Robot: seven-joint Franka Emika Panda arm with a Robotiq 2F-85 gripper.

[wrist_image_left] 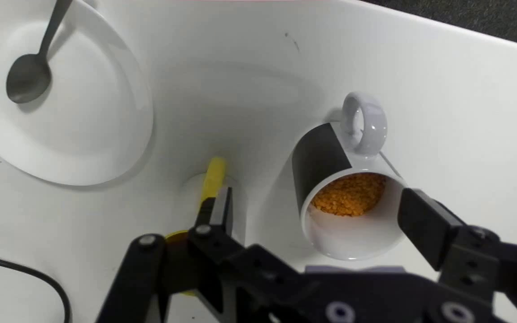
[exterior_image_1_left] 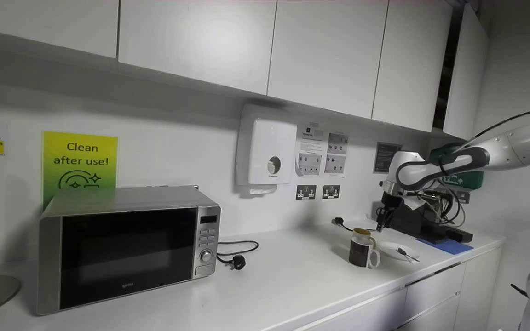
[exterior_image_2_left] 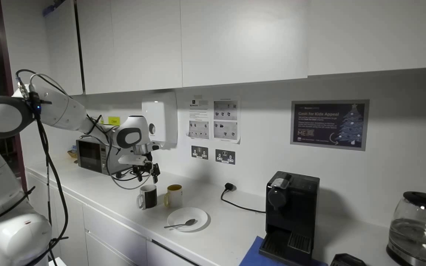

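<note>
My gripper stands open with nothing between its fingers. In the wrist view the white mug with a dark panel shows between and below the spread fingers. Orange grains lie inside it. Its white handle points toward the counter's front edge. A second mug, with a yellow handle and yellow inside, is mostly hidden behind one finger. Seen from outside, the gripper hangs above the dark-panelled mug, apparently not touching it. The yellow mug stands upright beside it.
A white plate bearing a spoon sits near the mugs. A black coffee machine rests on a blue mat, with a glass kettle beyond. The microwave stands farther along. Wall cabinets overhang the counter.
</note>
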